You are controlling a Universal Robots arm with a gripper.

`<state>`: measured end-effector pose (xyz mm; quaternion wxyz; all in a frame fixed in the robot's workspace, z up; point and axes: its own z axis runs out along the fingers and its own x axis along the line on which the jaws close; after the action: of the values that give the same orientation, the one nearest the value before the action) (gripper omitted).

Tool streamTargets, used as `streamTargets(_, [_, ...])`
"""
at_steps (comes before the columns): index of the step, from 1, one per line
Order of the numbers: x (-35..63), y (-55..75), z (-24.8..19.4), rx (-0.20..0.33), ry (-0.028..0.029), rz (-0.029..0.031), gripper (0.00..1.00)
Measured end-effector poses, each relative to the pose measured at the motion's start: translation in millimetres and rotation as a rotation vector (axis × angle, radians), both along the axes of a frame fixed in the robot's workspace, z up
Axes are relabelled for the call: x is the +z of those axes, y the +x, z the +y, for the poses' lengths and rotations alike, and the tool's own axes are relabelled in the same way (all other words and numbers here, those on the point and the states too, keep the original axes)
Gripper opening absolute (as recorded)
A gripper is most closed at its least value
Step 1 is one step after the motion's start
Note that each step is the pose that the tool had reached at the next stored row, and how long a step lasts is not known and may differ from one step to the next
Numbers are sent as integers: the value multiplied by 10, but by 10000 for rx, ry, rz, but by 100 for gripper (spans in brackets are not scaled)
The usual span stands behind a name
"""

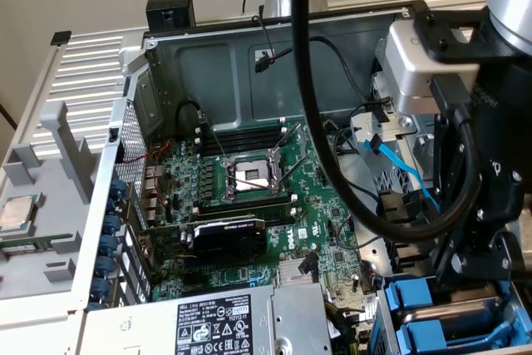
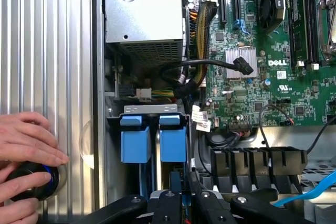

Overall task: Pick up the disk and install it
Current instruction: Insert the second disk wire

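Note:
The disk (image 2: 173, 141) stands edge-on in the drive bay, and its blue carrier front is what shows. My gripper (image 2: 184, 196) hovers directly over it. The fingers (image 2: 167, 203) are drawn close together, and a narrow blue edge of the carrier runs up between them. In the exterior view the gripper (image 1: 465, 284) hangs at the case's lower right corner, just above the upper blue carrier, the disk (image 1: 413, 295). The black gripper body hides the fingertips there.
A second blue carrier (image 2: 135, 140) (image 1: 432, 337) sits beside the disk in the same bay. A person's hand (image 2: 26, 145) rests on a black knob (image 2: 34, 183) on the ribbed side panel. The motherboard (image 1: 249, 197), power supply box (image 2: 144, 19) and loose cables (image 2: 210, 65) crowd the case.

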<state>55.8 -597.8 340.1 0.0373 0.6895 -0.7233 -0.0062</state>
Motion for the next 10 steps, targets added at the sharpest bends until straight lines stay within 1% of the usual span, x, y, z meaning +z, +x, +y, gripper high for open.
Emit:
streamTargets(5, [1, -6, -2, -4, 1, -4, 16])
streamTargets(8, [15, -7, -2, -5, 9, -17, 16])
streamTargets(10, [28, -7, -1, -5, 1, -23, 16])
